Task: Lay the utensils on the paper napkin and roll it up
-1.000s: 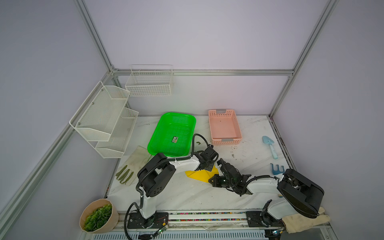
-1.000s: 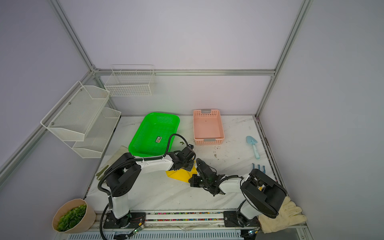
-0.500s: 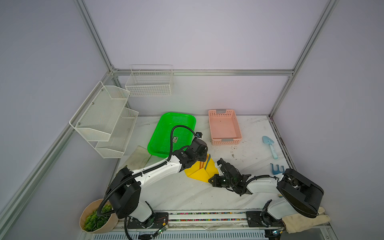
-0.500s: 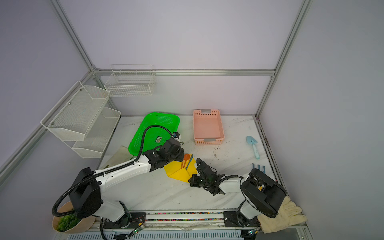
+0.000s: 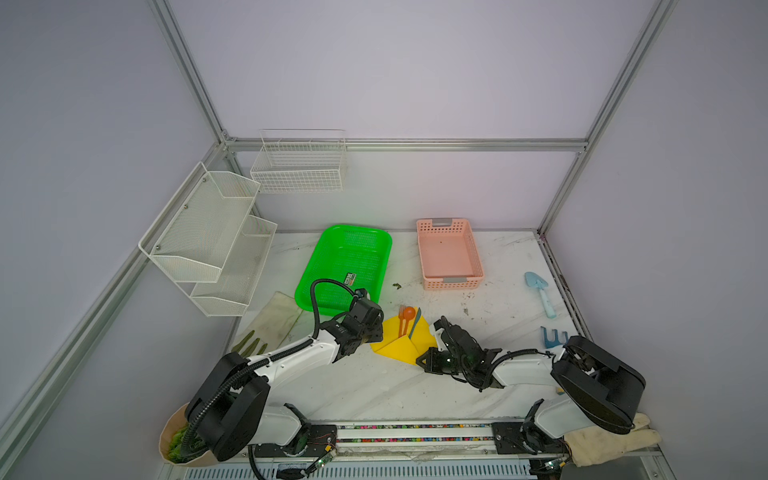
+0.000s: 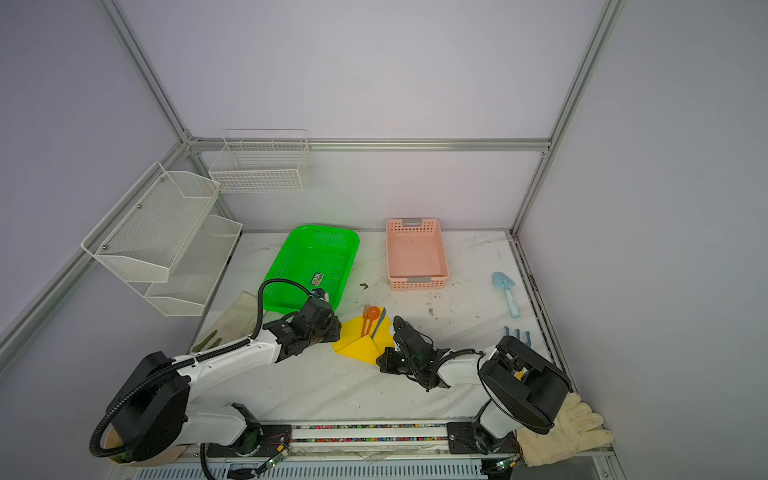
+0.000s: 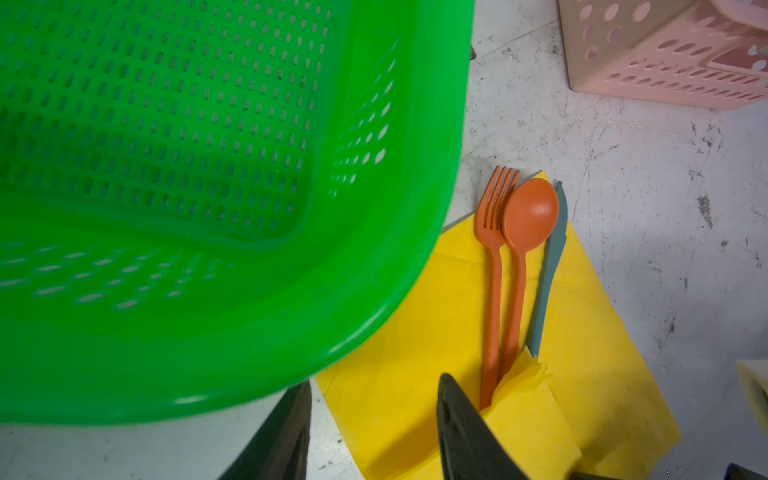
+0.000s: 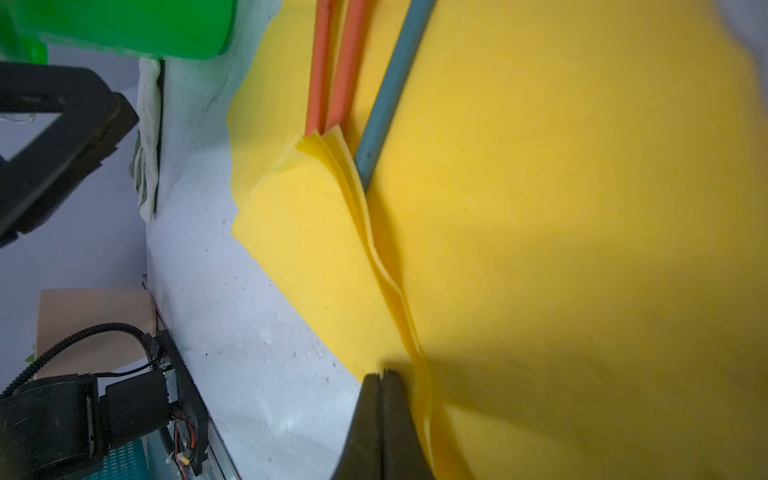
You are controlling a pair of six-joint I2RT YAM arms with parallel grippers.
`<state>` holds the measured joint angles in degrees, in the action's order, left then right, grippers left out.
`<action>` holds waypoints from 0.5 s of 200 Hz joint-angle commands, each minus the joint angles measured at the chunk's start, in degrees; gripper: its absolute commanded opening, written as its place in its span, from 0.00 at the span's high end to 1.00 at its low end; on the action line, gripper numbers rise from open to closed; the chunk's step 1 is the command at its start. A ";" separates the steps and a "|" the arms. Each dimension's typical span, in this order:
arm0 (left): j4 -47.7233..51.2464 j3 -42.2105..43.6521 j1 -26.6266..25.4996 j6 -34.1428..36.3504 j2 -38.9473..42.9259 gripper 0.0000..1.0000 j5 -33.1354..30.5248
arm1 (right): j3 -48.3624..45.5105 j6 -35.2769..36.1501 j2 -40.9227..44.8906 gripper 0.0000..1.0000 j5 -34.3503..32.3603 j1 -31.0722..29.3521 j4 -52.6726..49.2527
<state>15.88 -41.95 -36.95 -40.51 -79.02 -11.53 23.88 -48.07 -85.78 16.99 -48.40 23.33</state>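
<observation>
The napkin lies on the counter between the two arms, just in front of the green basket. One corner of it is folded up over the lower ends of the cutlery. The fork, spoon and teal knife lie side by side on it, touching or nearly so. Their heads reach the napkin's far corner and the fork's tines poke past it onto bare counter. The two orange handles go under the folded flap, while the knife's end shows just beside the flap's edge in the right wrist view.

The left jaws stand released and apart in the left wrist view, gripping nothing. One finger is over the flap and the other is off the paper, over the counter. The right jaws are clenched tight together. Their tip sits at the near edge of the flap, and I see no paper between them.

Placing looks done, and rolling is what remains. The napkin is thin, layered paper, light and floppy. It will crease, spring open at a fold, and may tear if pulled hard or dragged under a pressing tip. The cutlery is light, stiff, smooth plastic and will likely slide or fan out if the paper tilts. A sensible hold is on a free side corner, pinching all the layers and carrying them across the handles. The other arm should press the flap so the bundle stays put.
</observation>
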 commanded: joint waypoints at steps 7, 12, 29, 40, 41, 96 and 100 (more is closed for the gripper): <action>-4.76 2.23 1.51 -0.95 -3.50 0.53 1.94 | -3.56 -2.36 1.34 1.00 -1.85 0.48 -7.44; -5.01 2.18 1.75 -0.89 -4.19 0.53 2.19 | -3.80 -2.42 1.82 1.00 -2.03 0.42 -7.72; -5.25 1.98 2.05 -0.93 -5.45 0.53 2.10 | -4.41 -2.73 3.14 1.00 -2.58 0.50 -8.80; -5.35 2.03 2.14 -0.90 -5.70 0.53 2.06 | -4.82 -2.83 3.57 1.00 -2.58 0.52 -8.92; -5.34 2.04 2.14 -0.89 -5.75 0.53 2.05 | -4.81 -2.82 3.63 1.00 -2.58 0.51 -8.92; -2.49 2.40 2.23 -0.73 -5.34 0.54 3.33 | -4.64 -2.44 2.61 1.00 -2.84 0.68 -8.50; -2.37 2.34 2.28 -0.71 -5.35 0.55 3.44 | -4.58 -2.33 2.57 1.00 -2.84 0.70 -8.44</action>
<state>13.02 -41.71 -34.98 -40.97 -85.47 -9.13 20.86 -49.89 -81.56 16.27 -48.12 21.74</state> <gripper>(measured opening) 0.458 0.045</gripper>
